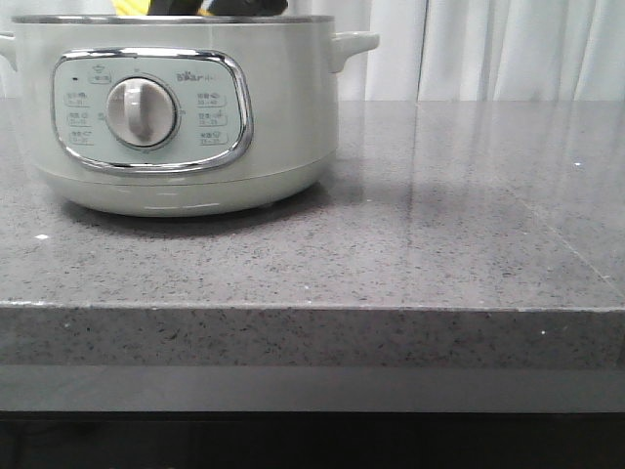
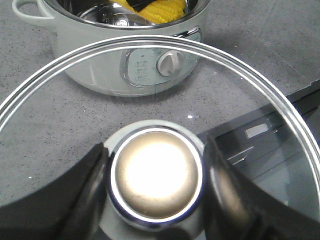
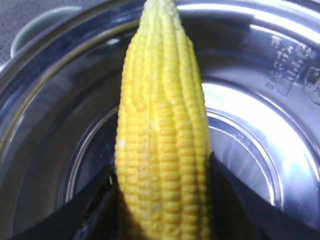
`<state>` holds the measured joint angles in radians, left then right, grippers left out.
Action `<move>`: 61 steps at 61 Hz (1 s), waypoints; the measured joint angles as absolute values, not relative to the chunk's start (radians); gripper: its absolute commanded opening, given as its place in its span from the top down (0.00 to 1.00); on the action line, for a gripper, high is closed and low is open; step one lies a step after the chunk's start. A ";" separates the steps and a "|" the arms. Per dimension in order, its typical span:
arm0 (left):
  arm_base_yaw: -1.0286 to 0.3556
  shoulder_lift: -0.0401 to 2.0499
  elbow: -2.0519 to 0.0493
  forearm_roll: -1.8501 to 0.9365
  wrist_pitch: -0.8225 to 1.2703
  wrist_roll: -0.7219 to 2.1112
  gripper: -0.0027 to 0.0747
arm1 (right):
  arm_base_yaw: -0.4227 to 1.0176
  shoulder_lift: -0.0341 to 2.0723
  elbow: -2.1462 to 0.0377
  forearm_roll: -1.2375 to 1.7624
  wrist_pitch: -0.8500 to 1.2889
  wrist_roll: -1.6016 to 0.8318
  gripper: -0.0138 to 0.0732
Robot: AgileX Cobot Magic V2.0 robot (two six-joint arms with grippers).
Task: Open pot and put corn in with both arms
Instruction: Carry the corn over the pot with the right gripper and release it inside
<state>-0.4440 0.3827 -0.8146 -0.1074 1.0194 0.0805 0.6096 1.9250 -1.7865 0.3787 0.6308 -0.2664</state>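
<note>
I am at the putting-in step. My left gripper (image 2: 156, 187) is clamped on the round metal knob (image 2: 156, 175) of the glass lid (image 2: 240, 75), holding the lid off the pot (image 1: 176, 107) and nearer the counter (image 1: 410, 244) edge than the pot is, so the pot stands open. My right gripper (image 3: 162, 200) has its fingers closed on both sides of the corn (image 3: 162, 125), and the cob hangs inside the pot's steel rim, over the shiny inner bowl (image 3: 250, 150). The pot sits on the counter with its dial (image 1: 142, 112) facing the front camera.

As I judge it, the next move is to bring the corn low over the floor of the bowl and let the right fingers part so it settles without dropping hard or striking the wall. Meanwhile I should keep the lid well away from the pot's mouth so the two arms do not meet.

Much is hard to read. From the front, the view above the pot's rim is cut off by the picture's edge; only a scrap of yellow and dark gripper show above the rim, and neither arm is visible. In my right wrist view the cob fills the middle, and I cannot tell how far its lower end is from the bottom of the bowl. The lid's near edge is out of view
</note>
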 measured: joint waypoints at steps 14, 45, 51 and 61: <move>-0.444 0.383 -0.815 -0.107 1.019 0.080 0.81 | 0.610 1.930 -1.789 0.379 0.646 -0.268 0.18; -0.444 0.383 -0.815 -0.107 1.019 0.080 0.81 | 0.569 1.871 -1.794 0.379 0.690 -0.270 0.82; -0.444 0.383 -0.815 -0.107 1.019 0.080 0.81 | 0.540 1.846 -1.794 0.379 0.709 -0.270 0.94; -0.444 0.383 -0.815 -0.107 1.019 0.080 0.81 | 0.464 1.791 -1.794 0.377 0.750 -0.270 0.94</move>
